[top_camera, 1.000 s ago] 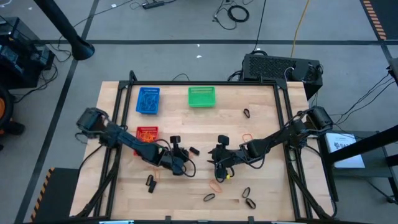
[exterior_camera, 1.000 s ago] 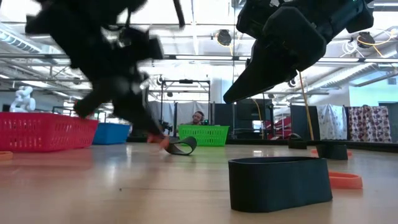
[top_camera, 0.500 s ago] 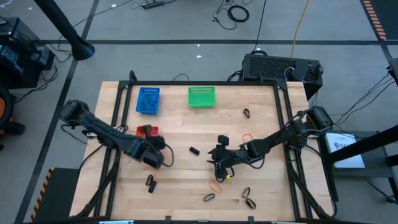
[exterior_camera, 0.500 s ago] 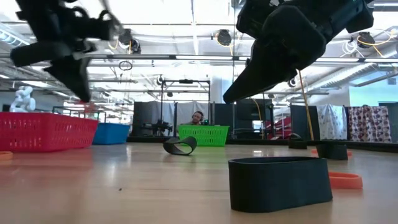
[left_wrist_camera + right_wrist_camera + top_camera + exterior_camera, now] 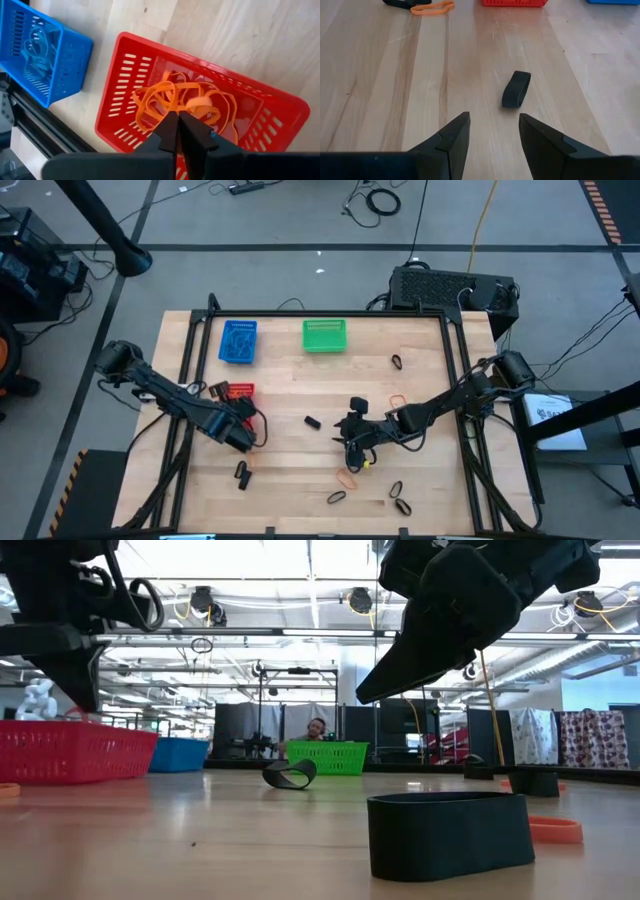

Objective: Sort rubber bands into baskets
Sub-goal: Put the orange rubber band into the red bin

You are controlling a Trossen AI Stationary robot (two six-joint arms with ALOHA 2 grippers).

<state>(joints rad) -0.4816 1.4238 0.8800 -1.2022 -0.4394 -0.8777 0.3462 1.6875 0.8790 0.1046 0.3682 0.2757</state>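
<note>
The small red plastic mesh basket [image 5: 200,105] already holds a tangle of thin orange rubber loops [image 5: 185,102], and the small blue mesh basket [image 5: 37,47] beside it holds thin blue loops [image 5: 35,42]; the small green mesh basket [image 5: 324,335] stands farther along the back of the wooden counter [image 5: 430,490], its contents too small to tell. Sorting looks partly done: several loops still lie loose, among them a black band [image 5: 516,88] mid-counter, an orange one [image 5: 347,478] and more black ones [image 5: 401,506] near the front edge. The left gripper [image 5: 178,131] hangs directly over the red basket with its fingers almost together; whether a band is between them cannot be told. The right gripper [image 5: 492,130] waits low over the middle of the counter, fingers apart and empty, facing the black band. Against a second ago, the left arm has swung from the counter's middle back to the red basket, while the right arm has not moved and the loose bands lie where they did.
</note>
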